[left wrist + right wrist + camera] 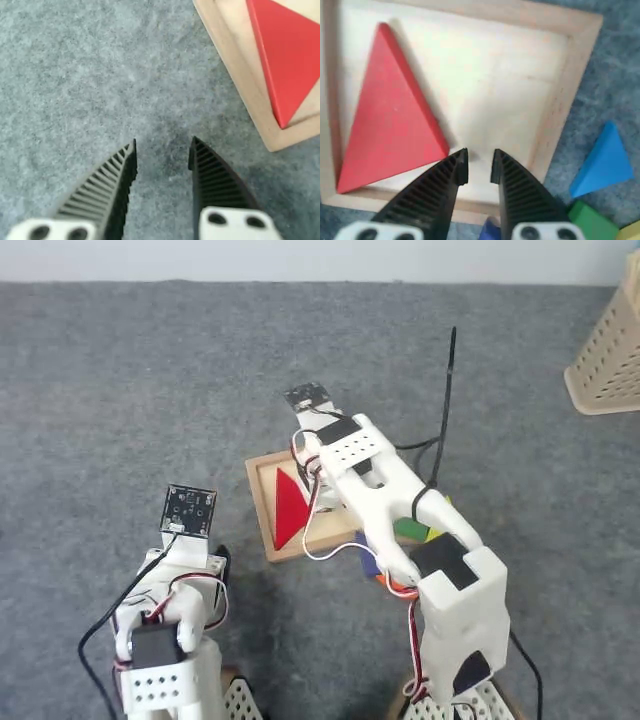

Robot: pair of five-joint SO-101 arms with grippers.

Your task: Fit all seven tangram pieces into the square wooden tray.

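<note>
Tray (258, 505) lies on carpet (75, 75), a red triangle (385, 120) inside against one wall. Right gripper (479, 165) hangs over it, jaws narrowly apart, empty. Left gripper (162, 150) hovers beside the tray, half open, empty. Blue triangle (605, 160) lies outside.

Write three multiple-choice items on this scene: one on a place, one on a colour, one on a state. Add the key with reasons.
1. Relative to the tray, the blue triangle lies:
A inside
B outside, on the grey carpet
C leaning on its rim

2. The piece in the tray is:
A red
B green
C yellow

3. The fingers of the left gripper are:
A shut on a piece
B open, empty
C shut, empty

Key: B, it rests on carpet beyond the rim; A, the piece inside is red; B, a bare gap shows between the fingers.
</note>
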